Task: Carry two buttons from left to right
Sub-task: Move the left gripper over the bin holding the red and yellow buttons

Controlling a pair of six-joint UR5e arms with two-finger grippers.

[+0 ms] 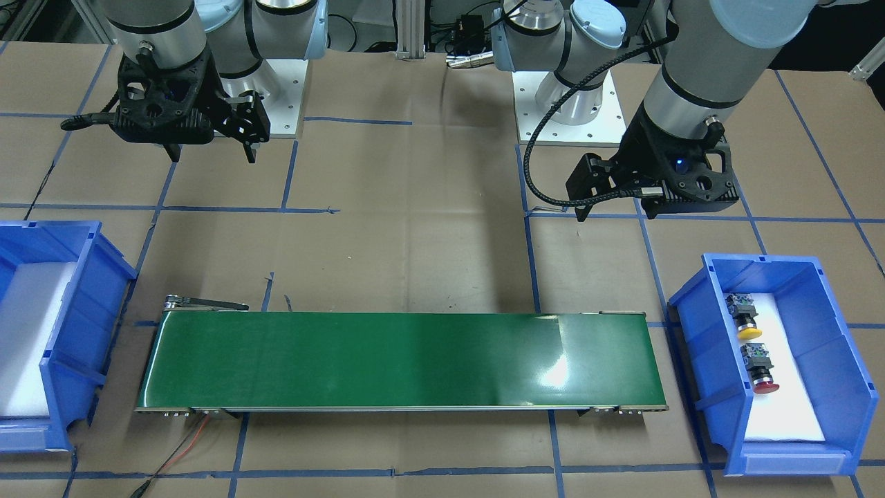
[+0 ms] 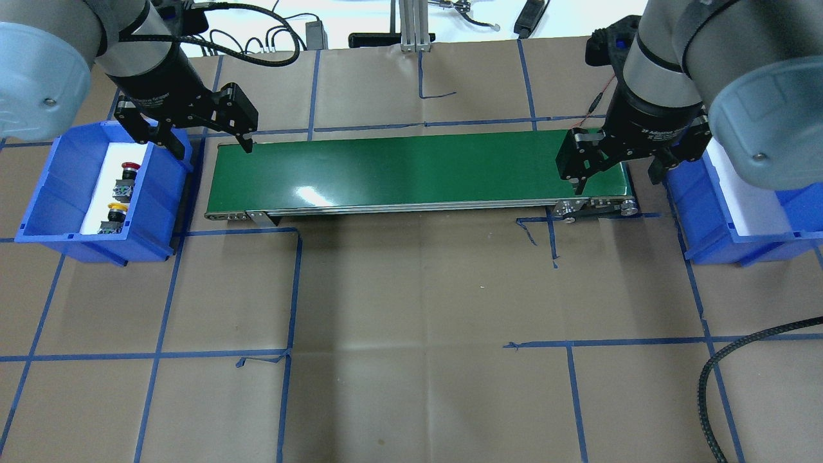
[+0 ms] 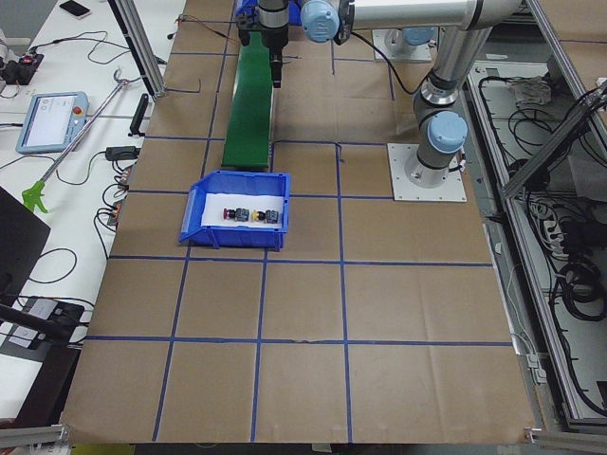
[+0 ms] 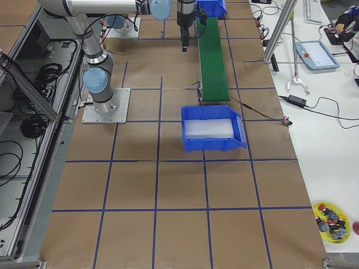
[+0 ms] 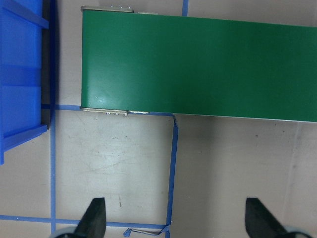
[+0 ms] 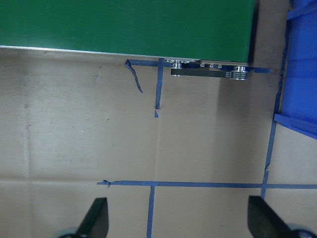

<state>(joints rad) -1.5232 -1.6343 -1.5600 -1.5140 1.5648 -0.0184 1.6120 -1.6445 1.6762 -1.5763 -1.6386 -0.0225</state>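
Observation:
Two buttons lie on white foam in the blue bin point(image 2: 38, 193) at the table's left end. The red-capped button point(image 2: 127, 170) is farther from me and the yellow-capped button point(image 2: 114, 210) nearer. The front view shows the same yellow button point(image 1: 747, 322) and red button point(image 1: 762, 374). My left gripper point(image 2: 212, 149) hangs open and empty above bare paper on my side of the belt's left end. The left wrist view shows its gripper point(image 5: 176, 220) over bare paper. My right gripper point(image 2: 617, 183) hangs open and empty over bare paper on my side of the belt's right end.
A green conveyor belt point(image 2: 411, 167) runs between the two bins. The second blue bin point(image 2: 707, 238) at the right end holds only white foam. Blue tape lines cross the brown paper table. A yellow plate point(image 4: 334, 221) of several spare buttons sits on a side bench.

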